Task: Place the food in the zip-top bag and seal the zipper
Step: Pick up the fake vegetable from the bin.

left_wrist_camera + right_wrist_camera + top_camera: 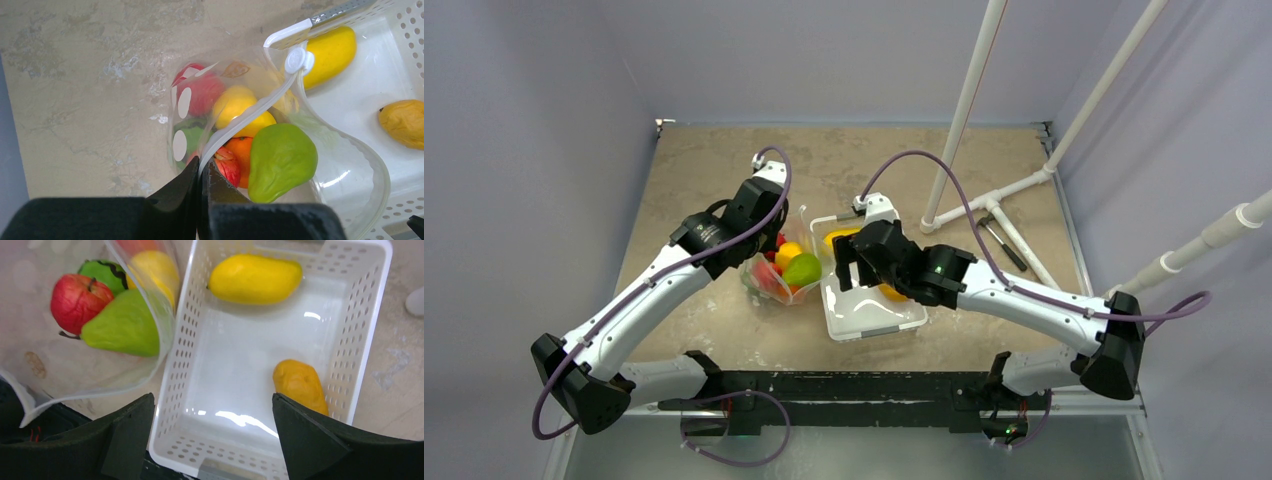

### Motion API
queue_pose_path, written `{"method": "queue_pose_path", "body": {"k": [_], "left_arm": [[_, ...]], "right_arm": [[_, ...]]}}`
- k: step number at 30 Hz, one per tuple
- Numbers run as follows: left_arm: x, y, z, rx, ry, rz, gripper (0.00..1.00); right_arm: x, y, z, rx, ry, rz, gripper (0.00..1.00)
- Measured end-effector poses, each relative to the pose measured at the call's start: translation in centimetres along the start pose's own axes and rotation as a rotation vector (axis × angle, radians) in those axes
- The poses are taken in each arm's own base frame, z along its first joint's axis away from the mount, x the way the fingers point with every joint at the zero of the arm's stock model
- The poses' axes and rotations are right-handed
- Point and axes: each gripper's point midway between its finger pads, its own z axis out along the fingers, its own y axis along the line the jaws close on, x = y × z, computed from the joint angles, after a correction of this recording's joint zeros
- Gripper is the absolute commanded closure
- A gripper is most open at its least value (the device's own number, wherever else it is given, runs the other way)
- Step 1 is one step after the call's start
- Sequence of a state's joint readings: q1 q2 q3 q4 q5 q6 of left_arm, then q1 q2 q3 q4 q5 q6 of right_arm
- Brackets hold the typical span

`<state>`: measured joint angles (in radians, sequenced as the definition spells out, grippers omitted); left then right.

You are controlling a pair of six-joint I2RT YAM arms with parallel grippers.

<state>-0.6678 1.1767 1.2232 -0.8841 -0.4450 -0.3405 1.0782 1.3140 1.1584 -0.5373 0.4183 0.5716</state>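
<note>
The left gripper (200,167) has its fingers pressed together, pinching the near end of the zipper (250,112) on the zip-top bag (350,165). The bag's mouth gapes toward the white perforated tray (370,315). The right gripper (211,400) hangs above the tray's near end with its fingers spread wide, one on either side of the tray floor.

The bag lies on the tan table (684,160) just left of the tray, with its plastic up against the tray's left wall. Inside it sit a green fruit (282,160), a red apple (75,295), a yellow fruit (240,107) and an orange fruit (240,152), crowded together.

Farther along the zipper, a white slider (299,60) rests by the tray's corner. In the tray, an orange-yellow fruit (300,385) lies near the right wall, and a yellow mango (255,277) lies against the far wall, well apart from it.

A white pipe frame (1014,185) stands at the table's far right.
</note>
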Motion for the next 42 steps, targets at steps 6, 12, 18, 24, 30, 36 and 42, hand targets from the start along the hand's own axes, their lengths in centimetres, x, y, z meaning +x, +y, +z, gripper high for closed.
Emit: {"method": "queue_pose_path", "body": {"k": [6, 12, 18, 24, 30, 36, 42], "left_arm": [[0.0, 0.0, 0.0, 0.0, 0.0, 0.001, 1.0], [0.0, 0.0, 0.1, 0.0, 0.0, 0.002, 1.0], [-0.1, 0.0, 0.1, 0.001, -0.003, 0.007, 1.0], [-0.1, -0.3, 0.1, 0.014, -0.001, 0.009, 1.0], [-0.1, -0.4, 0.1, 0.023, 0.0, 0.021, 1.0], [-0.2, -0.3, 0.1, 0.023, -0.004, 0.041, 1.0], [-0.3, -0.2, 0.2, 0.022, -0.01, 0.047, 1.0]], "right_arm": [[2.8, -2.0, 1.2, 0.06, 0.102, 0.019, 0.12], [4.6, -3.8, 3.1, 0.129, 0.185, 0.024, 0.11], [5.5, -5.8, 4.8, 0.195, 0.229, 0.039, 0.09], [7.4, -7.1, 6.9, 0.269, 0.291, 0.012, 0.07], [9.0, -8.5, 8.1, 0.35, 0.333, -0.011, 0.05], [9.6, -9.6, 8.9, 0.407, 0.347, -0.009, 0.06], [10.6, -9.9, 9.0, 0.428, 0.38, -0.014, 0.11]]}}
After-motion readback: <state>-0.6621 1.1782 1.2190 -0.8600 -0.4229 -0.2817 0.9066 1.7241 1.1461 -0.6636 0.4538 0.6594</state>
